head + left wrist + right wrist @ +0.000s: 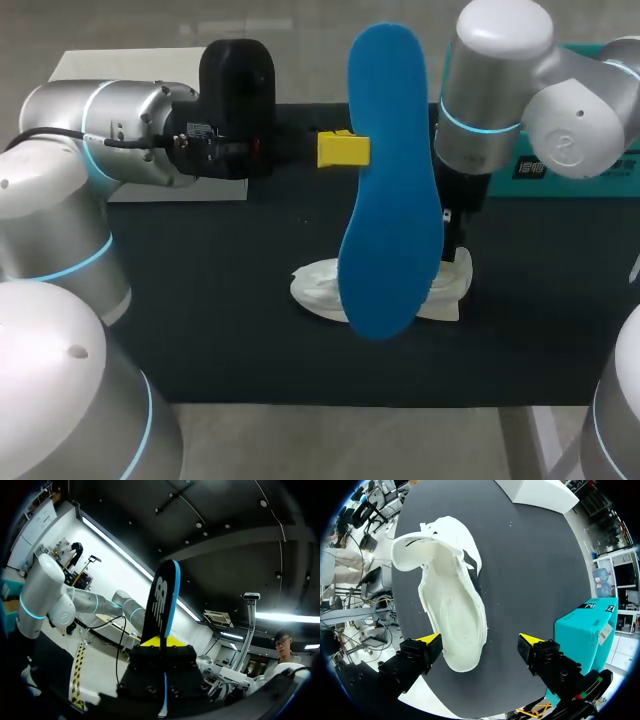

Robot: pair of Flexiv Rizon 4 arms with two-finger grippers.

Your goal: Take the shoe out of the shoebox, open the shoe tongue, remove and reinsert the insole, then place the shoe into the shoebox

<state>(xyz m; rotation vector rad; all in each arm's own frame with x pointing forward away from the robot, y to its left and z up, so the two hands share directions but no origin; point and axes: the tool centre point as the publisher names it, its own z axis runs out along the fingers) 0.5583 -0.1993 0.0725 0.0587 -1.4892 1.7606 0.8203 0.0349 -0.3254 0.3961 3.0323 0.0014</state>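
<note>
The left pincer (343, 149) is pressed flat on the blue foam insole (390, 200), one yellow tip on each face, gripping it at the edge about a third of the way down from the upper end. The insole stands on end in the air above the white fabric shoe (452, 605), its blue face towards the head camera and its black top side towards the left wrist. Held high and upright like this, it leaves the shoe's mouth free and, I judge, lets one end be aimed down into the shoe for the reinsertion step.

The right pincer (480, 641) is spread wide and points down just above the shoe's heel end. The heel sits between the fingers, nearer one of them, and neither pad clearly touches it. That pose looks meant to close on the heel and grip it.

The shoe lies on its sole on the black table mat (250, 330), tongue pulled forward and the pale inner bed bare, so removal looks done and reinsertion not yet begun. The teal cardboard shoebox (580, 630) stands beside the shoe on the right arm's side, apart from it, ready for the last step
</note>
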